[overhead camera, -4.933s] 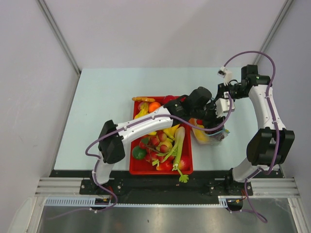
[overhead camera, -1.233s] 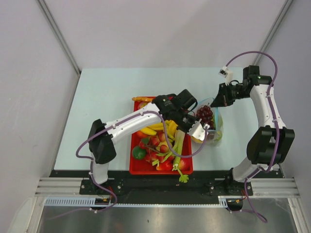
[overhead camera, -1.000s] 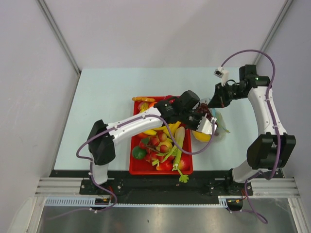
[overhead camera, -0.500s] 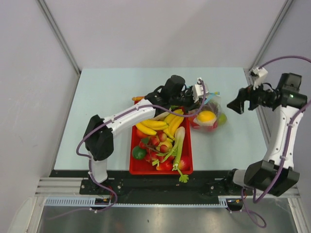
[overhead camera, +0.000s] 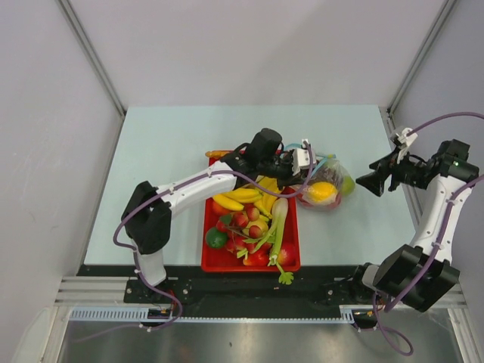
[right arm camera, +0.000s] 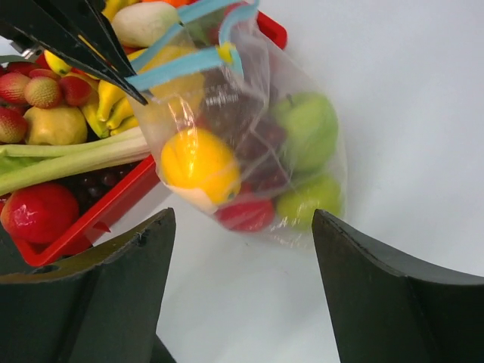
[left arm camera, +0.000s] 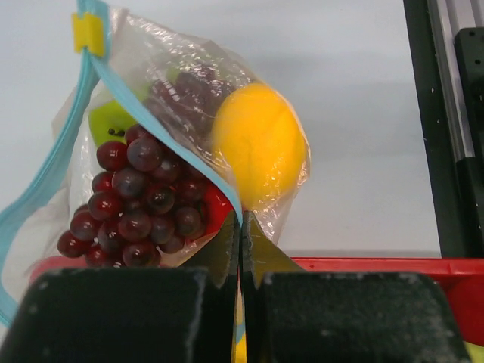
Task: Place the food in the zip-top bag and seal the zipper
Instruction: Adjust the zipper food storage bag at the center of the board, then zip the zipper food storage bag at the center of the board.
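Observation:
The zip-top bag (overhead camera: 327, 187) lies on the table just right of the red tray, tilted up at its mouth. Inside it is food: a yellow lemon (right arm camera: 198, 162), purple grapes (left arm camera: 136, 204), green pears (right arm camera: 306, 128) and a red fruit (right arm camera: 246, 214). My left gripper (left arm camera: 241, 227) is shut on the blue zipper (left arm camera: 162, 128) strip near one end. The two strips spread apart, with a yellow slider (left arm camera: 87, 30) at the far end. My right gripper (right arm camera: 242, 219) stands open to the right of the bag, touching nothing. In the top view the left gripper (overhead camera: 306, 159) and right gripper (overhead camera: 372, 181) flank the bag.
The red tray (overhead camera: 206, 265) holds more food: bananas (overhead camera: 253, 195), a celery stalk (overhead camera: 277, 227), strawberries and a green fruit. Its right rim (right arm camera: 113, 204) lies next to the bag. The table's right edge runs just behind the right gripper.
The right gripper let go of the bag's mouth, opened and drew away to the right. The left gripper kept its grip and pulled the mouth back toward the tray's far end.

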Tool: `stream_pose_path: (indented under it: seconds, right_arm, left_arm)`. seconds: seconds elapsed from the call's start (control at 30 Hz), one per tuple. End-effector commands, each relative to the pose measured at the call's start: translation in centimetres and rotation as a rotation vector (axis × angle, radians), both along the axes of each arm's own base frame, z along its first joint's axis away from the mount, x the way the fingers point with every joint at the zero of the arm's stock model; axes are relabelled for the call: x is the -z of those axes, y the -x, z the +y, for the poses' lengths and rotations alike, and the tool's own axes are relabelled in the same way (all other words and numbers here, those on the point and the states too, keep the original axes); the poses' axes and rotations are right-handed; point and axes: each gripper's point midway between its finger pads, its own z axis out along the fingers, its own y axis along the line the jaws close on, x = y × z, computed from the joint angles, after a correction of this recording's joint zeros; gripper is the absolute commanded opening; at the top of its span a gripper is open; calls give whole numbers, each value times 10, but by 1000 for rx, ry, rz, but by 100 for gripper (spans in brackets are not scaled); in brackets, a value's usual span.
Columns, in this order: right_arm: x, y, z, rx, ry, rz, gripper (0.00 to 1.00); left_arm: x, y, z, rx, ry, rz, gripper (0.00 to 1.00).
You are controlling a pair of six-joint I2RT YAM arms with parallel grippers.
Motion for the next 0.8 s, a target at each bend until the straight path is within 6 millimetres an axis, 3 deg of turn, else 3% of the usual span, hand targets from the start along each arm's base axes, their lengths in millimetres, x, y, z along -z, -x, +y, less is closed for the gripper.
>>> stream_pose_path:
  seconds: [0.0, 0.13, 0.57, 0.77]
  right_arm:
    - [-9, -1, 25, -158, -21, -126, 79]
    - [-2, 7, 45, -255, -16, -125, 78]
    - [20, -34, 49, -316, 117, -241, 72]
    - [36, -23, 60, -385, 149, -240, 62]
  left_arm:
    - [-29, 13, 3, 63, 47, -75, 0]
    - [-26, 16, 4, 84, 37, -89, 0]
    - [-21, 18, 2, 112, 30, -90, 0]
    - [-23, 16, 0, 110, 32, -81, 0]
